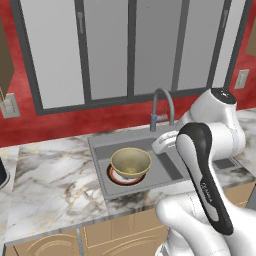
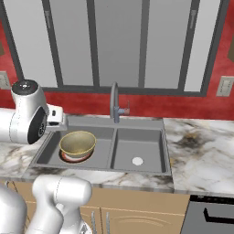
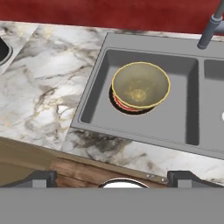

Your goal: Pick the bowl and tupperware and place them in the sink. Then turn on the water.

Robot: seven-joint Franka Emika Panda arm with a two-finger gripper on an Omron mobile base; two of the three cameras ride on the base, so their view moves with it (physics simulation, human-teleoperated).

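Hand view looks down on the sink [image 3: 144, 131], where the olive-gold bowl [image 3: 140, 85] sits in the left basin on top of a red-and-white plate [image 3: 124, 105]. The gripper [image 3: 111, 177] hangs above the near counter edge, jaws spread wide and holding nothing. The faucet [image 2: 114, 103] stands behind the divider.

White arm rises from lower right of left base view, dark-banded forearm bent up toward centre right, wrist turned forward. In hand view, gripper [image 3: 111, 177] points down from bottom centre; two dark fingertips [image 3: 41, 178] stand wide apart at lower left and lower right, holding nothing
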